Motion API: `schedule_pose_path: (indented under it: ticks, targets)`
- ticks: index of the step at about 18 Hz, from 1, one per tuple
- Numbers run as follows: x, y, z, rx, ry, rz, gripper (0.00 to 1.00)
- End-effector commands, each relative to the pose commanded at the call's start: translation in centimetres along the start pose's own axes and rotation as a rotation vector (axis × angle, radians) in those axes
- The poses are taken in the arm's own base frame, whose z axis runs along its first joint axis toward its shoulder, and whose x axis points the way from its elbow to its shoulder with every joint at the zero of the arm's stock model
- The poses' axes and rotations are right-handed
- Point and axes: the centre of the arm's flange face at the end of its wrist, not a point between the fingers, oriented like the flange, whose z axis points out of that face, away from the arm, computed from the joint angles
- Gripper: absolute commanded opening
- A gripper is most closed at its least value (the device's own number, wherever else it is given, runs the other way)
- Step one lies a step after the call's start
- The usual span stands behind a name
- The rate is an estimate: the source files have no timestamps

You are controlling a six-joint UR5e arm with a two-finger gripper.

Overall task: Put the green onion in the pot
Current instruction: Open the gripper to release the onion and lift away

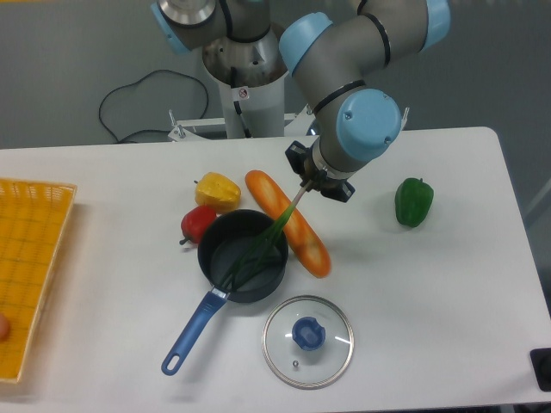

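Camera: hand [312, 180] dangles green onion [261, 250] into pot [225, 256].

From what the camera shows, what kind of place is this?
Probably a robot lab bench: an arm on a pedestal beside a white table, toy-like foods such as the green onion, and a pot.

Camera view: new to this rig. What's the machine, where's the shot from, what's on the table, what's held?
One robot arm with a two-finger gripper, seen by a fixed camera from above the table's front. The gripper is shut on the pale end of a green onion; its leaves hang into the pot. Also on the table: a bread loaf, yellow pepper, red pepper, green pepper, glass lid, and a yellow basket at left.
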Motion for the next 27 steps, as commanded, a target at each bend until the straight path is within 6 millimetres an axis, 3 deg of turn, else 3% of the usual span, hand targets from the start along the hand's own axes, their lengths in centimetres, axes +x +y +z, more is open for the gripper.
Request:
schedule_pose_path:
  ticks: [4, 8, 9, 12, 14, 15, 22, 27]
  targets:
    - [0.0, -0.1, 0.0, -0.002, -0.001, -0.002, 0.31]
    - [-0.1, -0.1, 0.1, -0.004, 0.000, -0.003, 0.48]
    - [-0.2, -0.1, 0.2, -0.005, 0.002, -0.003, 0.56]
    - [-0.2, -0.1, 0.2, -0.005, 0.002, -0.002, 0.63]
    - [-0.3, -0.2, -0.1, -0.002, -0.006, 0.002, 0.92]
    - [-0.3, -0.2, -0.4, 0.001, -0.011, -0.001, 1.00]
    - [-0.7, -0.1, -5.8, 0.112, -0.280, 0.008, 1.00]
    - [-0.8, 0.9, -6.8, 0.124, -0.306, 0.000, 1.00]
